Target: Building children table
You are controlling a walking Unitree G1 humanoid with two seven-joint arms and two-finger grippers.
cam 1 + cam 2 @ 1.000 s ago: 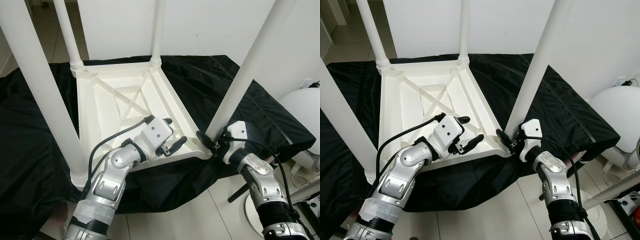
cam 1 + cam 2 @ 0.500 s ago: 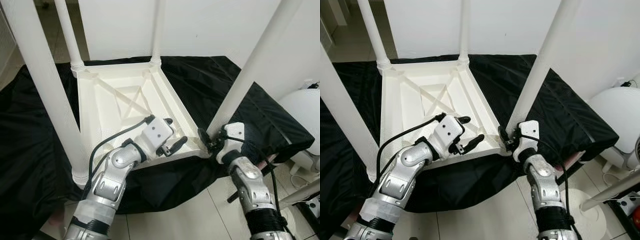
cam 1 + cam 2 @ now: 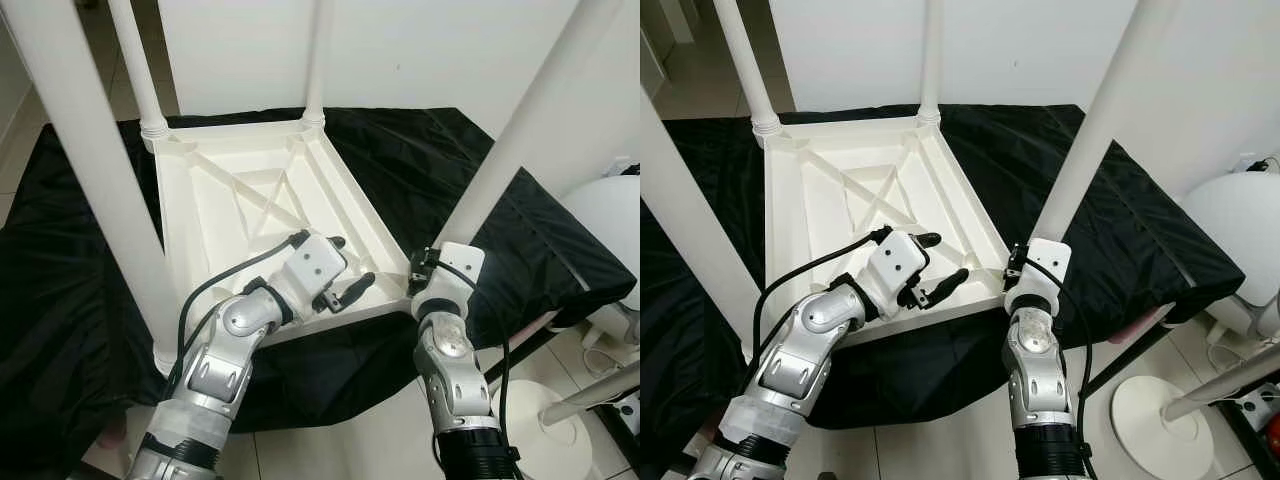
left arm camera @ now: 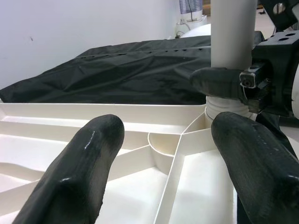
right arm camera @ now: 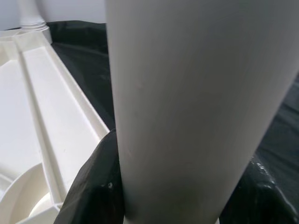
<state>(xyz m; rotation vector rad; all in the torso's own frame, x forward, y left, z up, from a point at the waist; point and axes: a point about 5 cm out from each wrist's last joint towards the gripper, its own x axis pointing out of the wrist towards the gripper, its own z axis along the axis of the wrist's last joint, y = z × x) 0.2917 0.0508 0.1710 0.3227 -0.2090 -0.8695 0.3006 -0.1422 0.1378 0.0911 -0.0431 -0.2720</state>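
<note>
Your white children's table (image 3: 255, 215) lay upside down on a black cloth (image 3: 470, 200) spread over a raised work table, with its four legs pointing up. The ribbed underside faced the camera.

Your left gripper (image 3: 340, 270) sat over the near edge of the upturned tabletop, close to its near right corner. Its jaws stood wide apart and held nothing; in the left wrist view both fingers (image 4: 77, 172) hovered above the ribs, apart from them.

Your right gripper (image 3: 422, 275) was at the near right corner, against the base of the near right leg (image 3: 520, 125). Its jaws were closed around that leg just above the socket; the right wrist view showed the leg (image 5: 196, 107) upright and very close, with a black finger (image 5: 96, 186) pressed to it.

A white round base (image 3: 545, 415) stood on the tiled floor (image 3: 350, 425) to your right.
</note>
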